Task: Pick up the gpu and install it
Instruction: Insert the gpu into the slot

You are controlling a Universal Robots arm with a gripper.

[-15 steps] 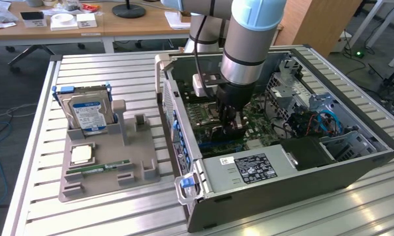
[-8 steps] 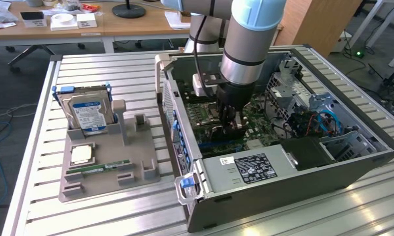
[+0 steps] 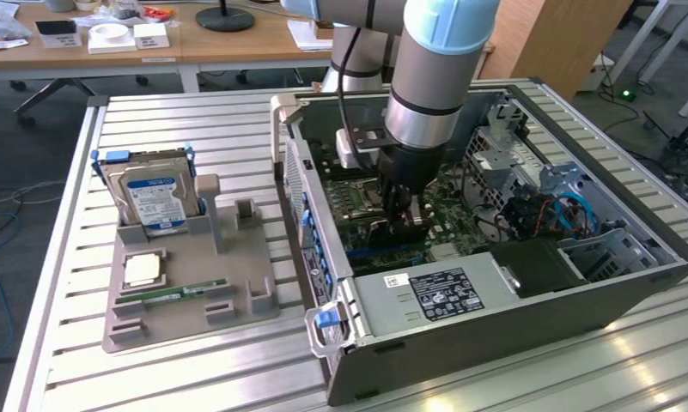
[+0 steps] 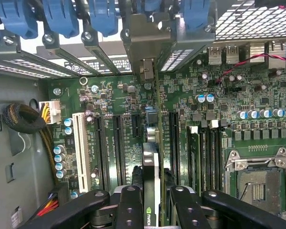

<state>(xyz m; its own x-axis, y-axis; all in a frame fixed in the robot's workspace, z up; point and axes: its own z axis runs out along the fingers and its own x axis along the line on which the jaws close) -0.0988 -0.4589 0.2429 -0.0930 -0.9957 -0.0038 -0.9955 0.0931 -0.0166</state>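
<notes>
gpu (image 4: 151, 186), thin dark card, edge-on, upright above a motherboard (image 4: 115, 98) slot, silvery bracket (image 4: 143, 45) at far end

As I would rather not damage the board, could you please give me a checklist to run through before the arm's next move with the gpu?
1. Gripper closed on the gpu: ok.
2. Gpu parallel to the black slots beside it on the motherboard: ok.
3. Gpu's metal bracket in line with the rear slot covers: ok.
4. Red and black wire apart from the gpu: ok.
5. Gpu pressed fully home in its slot: cannot tell.
</notes>
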